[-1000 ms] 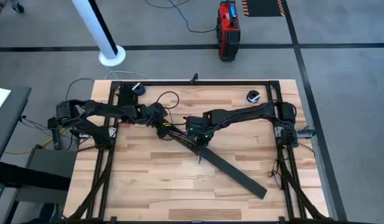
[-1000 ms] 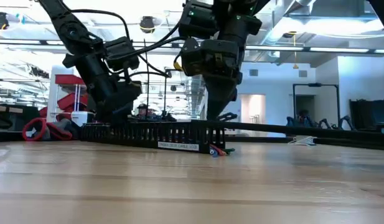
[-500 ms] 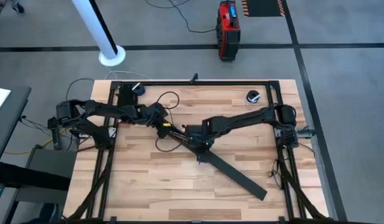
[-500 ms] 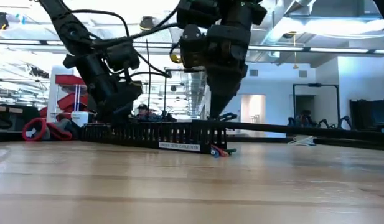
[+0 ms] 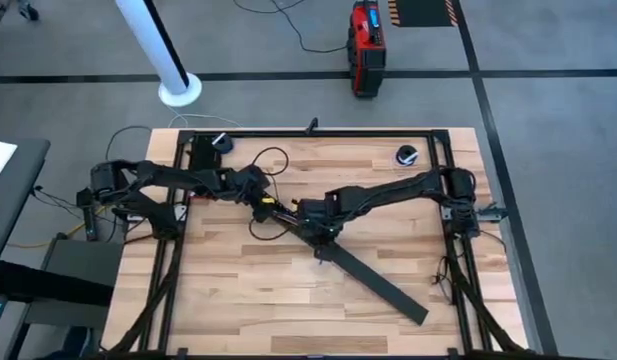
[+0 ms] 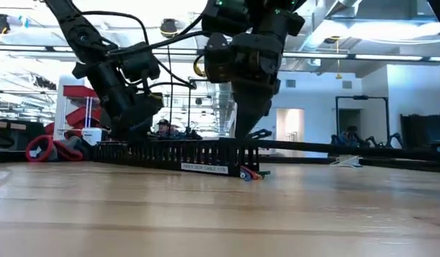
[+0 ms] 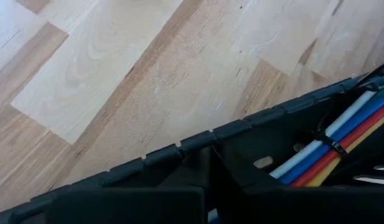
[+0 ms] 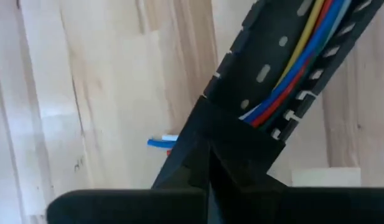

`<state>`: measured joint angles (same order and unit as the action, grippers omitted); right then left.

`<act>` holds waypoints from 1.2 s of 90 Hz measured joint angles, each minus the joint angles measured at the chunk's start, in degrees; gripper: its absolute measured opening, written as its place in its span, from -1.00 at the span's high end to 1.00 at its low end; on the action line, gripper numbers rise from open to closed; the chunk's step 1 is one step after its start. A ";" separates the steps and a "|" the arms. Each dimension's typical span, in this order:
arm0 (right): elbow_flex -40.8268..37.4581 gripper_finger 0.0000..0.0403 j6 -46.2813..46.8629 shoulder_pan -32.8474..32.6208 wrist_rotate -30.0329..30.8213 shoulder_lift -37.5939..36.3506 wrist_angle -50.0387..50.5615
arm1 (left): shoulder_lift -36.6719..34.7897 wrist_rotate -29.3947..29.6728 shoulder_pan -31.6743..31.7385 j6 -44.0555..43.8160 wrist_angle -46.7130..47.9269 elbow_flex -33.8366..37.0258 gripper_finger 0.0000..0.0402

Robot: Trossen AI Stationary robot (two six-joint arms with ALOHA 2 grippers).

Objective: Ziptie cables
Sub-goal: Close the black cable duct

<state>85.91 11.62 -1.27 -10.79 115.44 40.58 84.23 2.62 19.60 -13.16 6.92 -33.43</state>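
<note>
The cables [image 8: 304, 46], blue, red, yellow and white wires, lie inside a long black comb-slotted channel [image 6: 170, 153] that rests flat on the table; a thin black tie [image 7: 329, 147] crosses them. Their coloured ends [image 6: 251, 173] stick out past the channel's end. My left gripper [image 5: 260, 206] is shut at the channel's far-left part. My right gripper [image 5: 318, 228] is shut and stands over the channel's other end, above the cables. A flat black strip [image 5: 380, 284] lies on from there toward the near right. My left gripper comes down from above onto the channel's slotted side wall [image 7: 198, 142]; its fingers [image 7: 179, 186] close at that wall. The channel lies flat on the table. The fingers themselves hide how much of the wall is between them. My right gripper points down with its shut fingertips [image 8: 207, 152] at the top of the channel near its end [image 6: 242, 140], where the cables run under them. The fingers cover that spot: whether they touch the cables or the channel, I cannot tell.
A small round black object [image 5: 407, 155] lies at the table's far right. A loose black cord [image 5: 273, 158] loops above the left arm. Bare wood [image 5: 248, 290] stretches along the near left. A red unit [image 5: 366, 45] stands on the floor beyond the table.
My right gripper has gone a short way toward the table's near edge along the channel and stayed at about the same height over its end. The channel and cables lie about where they were.
</note>
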 joint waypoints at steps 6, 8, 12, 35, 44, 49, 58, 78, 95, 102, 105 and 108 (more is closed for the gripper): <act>-0.04 1.00 -0.61 0.60 -0.43 0.02 -0.20 | 0.00 -0.01 0.01 -0.01 -0.02 0.00 1.00; -0.04 1.00 -1.02 0.74 -0.47 0.02 -0.40 | 0.00 -0.01 0.01 -0.01 0.00 0.00 1.00; -0.04 1.00 -1.76 1.04 -0.48 0.04 -0.60 | 0.00 0.03 0.01 -0.03 0.04 0.00 1.00; -0.06 1.00 -4.28 2.98 -1.03 0.15 -2.48 | 0.00 0.15 0.01 -0.76 0.00 0.00 1.00; -0.08 1.00 -5.33 3.60 -1.15 0.17 -2.67 | 0.00 0.21 0.01 -0.82 0.00 0.00 1.00; -0.08 1.00 -5.86 3.95 -1.35 0.17 -2.65 | 0.00 0.23 0.01 -0.82 -0.01 0.00 1.00; -0.09 1.00 -6.92 4.54 -1.60 0.17 -2.76 | 0.00 0.36 0.01 -0.82 -0.04 0.00 1.00; -0.15 1.00 -9.15 5.78 -2.79 0.22 -3.52 | 0.00 0.36 0.03 -0.96 -0.24 0.00 1.00; -0.15 1.00 -10.82 7.02 -2.75 0.22 -4.26 | 0.02 0.36 0.03 -1.07 -0.71 0.00 1.00; -0.15 1.00 -11.04 7.50 -2.62 0.22 -4.94 | 0.06 0.29 0.03 -1.07 -1.35 0.02 1.00; -0.15 1.00 -11.21 7.63 -2.43 0.22 -5.25 | 0.09 0.24 0.03 -1.06 -1.72 0.02 1.00; -0.15 1.00 -11.50 7.81 -2.38 0.24 -5.55 | 0.11 0.16 0.03 -1.06 -2.04 0.05 1.00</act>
<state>85.76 0.12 6.54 -13.17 115.68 35.03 84.33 2.79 19.64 -14.22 4.87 -33.38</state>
